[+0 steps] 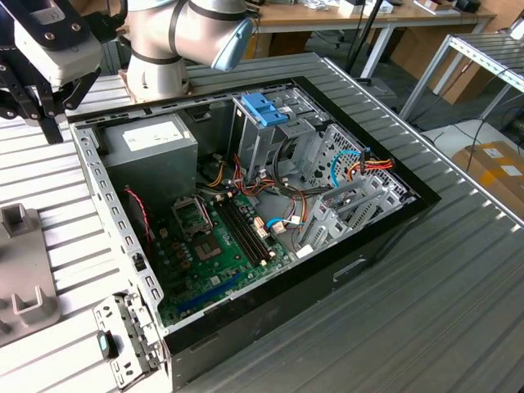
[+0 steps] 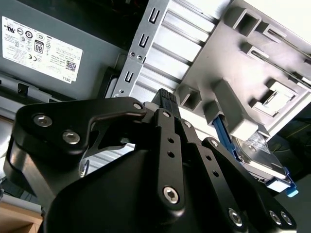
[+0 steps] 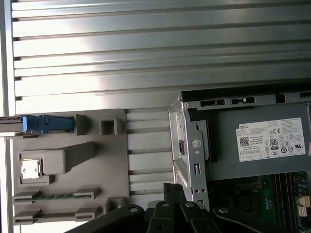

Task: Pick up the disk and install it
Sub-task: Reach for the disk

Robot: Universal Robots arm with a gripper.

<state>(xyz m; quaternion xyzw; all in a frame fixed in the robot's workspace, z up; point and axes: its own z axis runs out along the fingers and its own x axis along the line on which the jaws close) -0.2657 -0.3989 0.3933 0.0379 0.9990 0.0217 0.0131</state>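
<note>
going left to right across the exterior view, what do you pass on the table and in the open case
grey fixture plate → power-supply box → blue bracket → metal drive cage

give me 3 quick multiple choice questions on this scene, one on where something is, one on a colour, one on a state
1. Where is the disk?
A) in the drive cage
B) standing on edge in the grey fixture beside the computer case
C) flat on the power supply

2. What colour are the disk's carrier rails?
A) blue
B) red
C) yellow

3. How is the computer case?
A) shut, side panel on
B) standing upright
C) lying open, insides exposed

Answers:
1 B: the second wrist view shows the disk held in a slot of the grey fixture.
2 A: the carrier rails show blue in both wrist views.
3 C: the exterior view shows the motherboard bare inside the computer case.
</note>
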